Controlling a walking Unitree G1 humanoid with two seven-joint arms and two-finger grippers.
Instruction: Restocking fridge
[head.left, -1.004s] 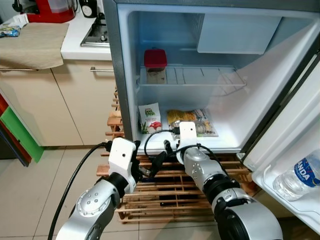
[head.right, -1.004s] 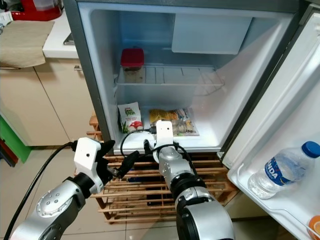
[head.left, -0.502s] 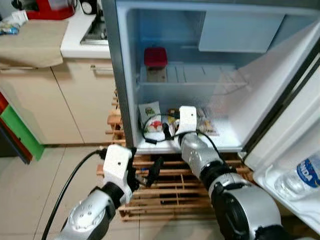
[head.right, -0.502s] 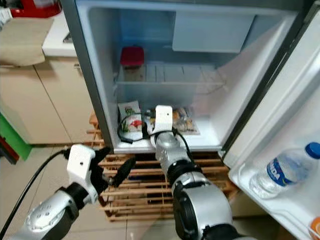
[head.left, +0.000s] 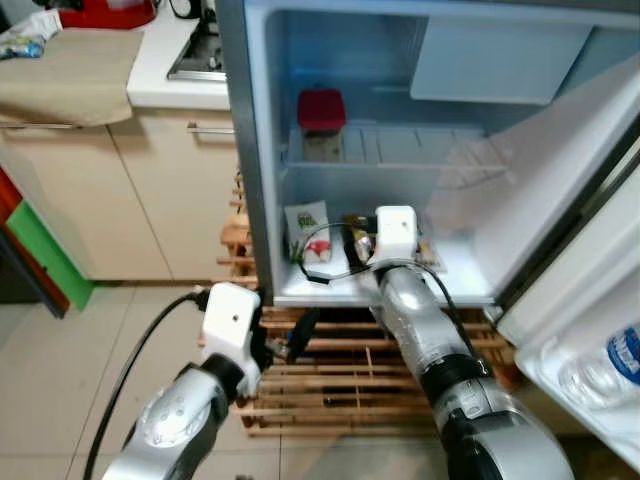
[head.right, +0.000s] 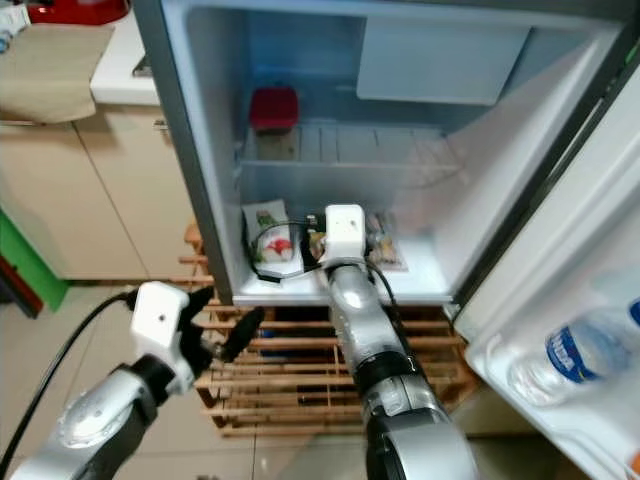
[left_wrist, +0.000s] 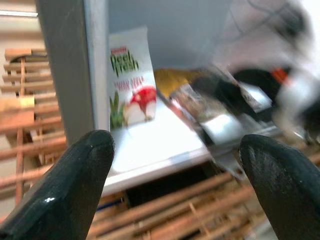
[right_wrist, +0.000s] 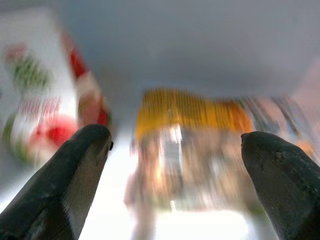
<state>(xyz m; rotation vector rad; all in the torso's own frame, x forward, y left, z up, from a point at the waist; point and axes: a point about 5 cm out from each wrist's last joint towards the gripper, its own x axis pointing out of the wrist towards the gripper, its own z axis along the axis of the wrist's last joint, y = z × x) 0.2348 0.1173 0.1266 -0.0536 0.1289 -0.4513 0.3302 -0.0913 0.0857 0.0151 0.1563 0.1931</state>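
Observation:
The open fridge (head.left: 262, 150) holds a red-lidded container (head.left: 321, 110) on its wire shelf. On the fridge floor a white pouch with green lettering (head.left: 306, 226) stands upright, with a flat yellow snack packet (right_wrist: 190, 127) lying beside it. My right gripper (head.left: 350, 238) reaches in over the fridge floor, open, just short of the yellow packet, with nothing between its fingers. My left gripper (head.left: 300, 335) hangs open and empty below the fridge's front edge, in front of the wooden pallet. The pouch (left_wrist: 129, 80) and the blurred right arm appear in the left wrist view.
A water bottle (head.right: 580, 350) lies in the open door's shelf at the right. A slatted wooden pallet (head.left: 350, 375) supports the fridge. Left of the fridge stand beige cabinets (head.left: 150, 200) and a counter with a folded cloth (head.left: 70, 75). Tiled floor lies below.
My right arm has pushed forward from the fridge's front edge into its lower compartment, toward the yellow packet. The left gripper has stayed low by the pallet. The camera has shifted slightly.

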